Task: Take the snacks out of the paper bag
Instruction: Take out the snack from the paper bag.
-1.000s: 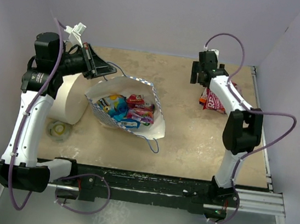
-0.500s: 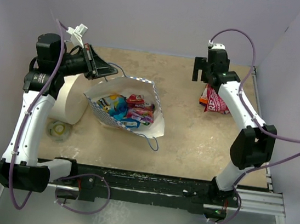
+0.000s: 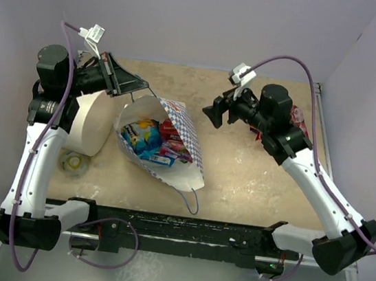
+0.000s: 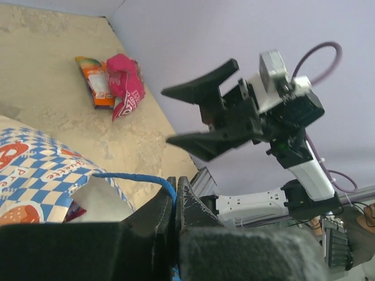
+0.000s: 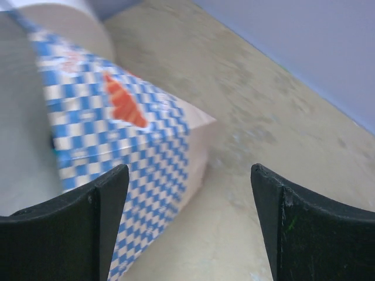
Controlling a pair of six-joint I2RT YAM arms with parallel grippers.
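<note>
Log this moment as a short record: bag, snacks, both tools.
paper bag: on the table, mouth open
cord handle: pinched in the left tool
left tool: shut on the cord handle
right tool: open, empty, facing the bag's checkered side
snacks in bag: several packets visible inside
snacks out: two packets, orange and magenta, side by side on the table

Soft even light, faint shadows; paper bag [image 5: 135,134] motion-blurred in right wrist view.
</note>
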